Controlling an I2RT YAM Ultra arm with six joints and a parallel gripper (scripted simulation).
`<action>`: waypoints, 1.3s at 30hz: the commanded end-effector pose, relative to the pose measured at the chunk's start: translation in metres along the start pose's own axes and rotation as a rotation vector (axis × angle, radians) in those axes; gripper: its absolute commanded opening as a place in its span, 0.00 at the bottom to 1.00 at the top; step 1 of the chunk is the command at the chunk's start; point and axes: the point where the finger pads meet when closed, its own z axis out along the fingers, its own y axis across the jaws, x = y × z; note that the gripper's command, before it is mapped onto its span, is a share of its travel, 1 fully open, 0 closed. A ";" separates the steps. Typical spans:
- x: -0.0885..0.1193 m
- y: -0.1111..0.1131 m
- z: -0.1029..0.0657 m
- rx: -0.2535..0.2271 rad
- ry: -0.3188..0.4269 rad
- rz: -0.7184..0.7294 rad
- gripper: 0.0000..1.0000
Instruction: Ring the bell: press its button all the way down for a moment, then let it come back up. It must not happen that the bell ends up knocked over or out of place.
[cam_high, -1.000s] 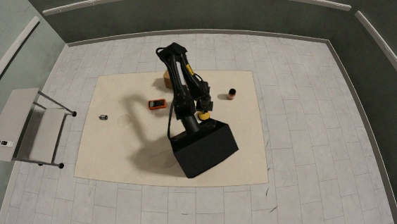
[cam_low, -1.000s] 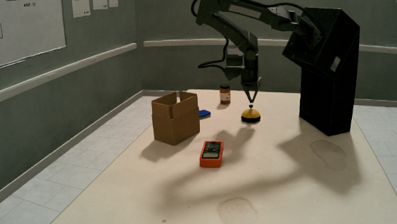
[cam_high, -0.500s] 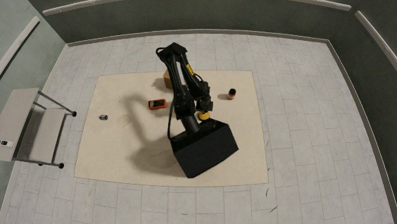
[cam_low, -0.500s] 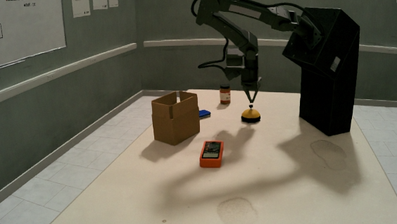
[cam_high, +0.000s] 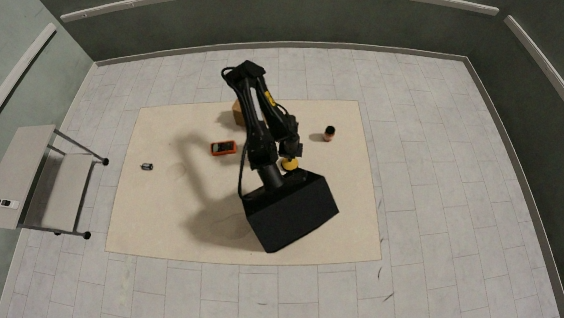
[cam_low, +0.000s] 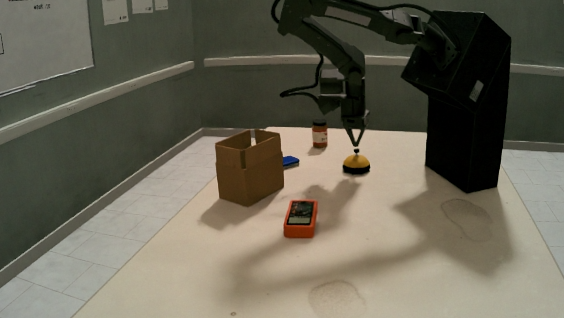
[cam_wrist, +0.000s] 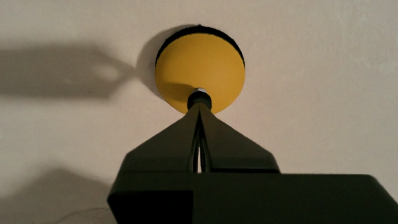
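Observation:
The bell (cam_low: 356, 164) is a yellow dome on a black base, standing on the beige mat beside the black pedestal. It also shows in the top view (cam_high: 289, 163) and fills the upper middle of the wrist view (cam_wrist: 200, 67). Its small dark button (cam_wrist: 199, 98) sticks up from the dome's top. My gripper (cam_low: 356, 141) is shut, empty, and points straight down right above the button (cam_low: 356, 150). In the wrist view the fingertips (cam_wrist: 199, 107) meet at the button; I cannot tell whether they touch it.
A cardboard box (cam_low: 249, 166) stands left of the bell, with a blue object (cam_low: 290, 161) behind it. An orange device (cam_low: 300, 218) lies in front. A jar (cam_low: 319, 133) stands behind the bell. The black pedestal (cam_low: 462, 100) carries the arm.

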 end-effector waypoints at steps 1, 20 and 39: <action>-0.009 0.000 -0.002 0.008 -0.022 -0.008 0.00; -0.009 0.000 -0.002 0.008 -0.022 -0.008 0.00; 0.004 -0.001 -0.005 0.012 -0.007 0.003 0.00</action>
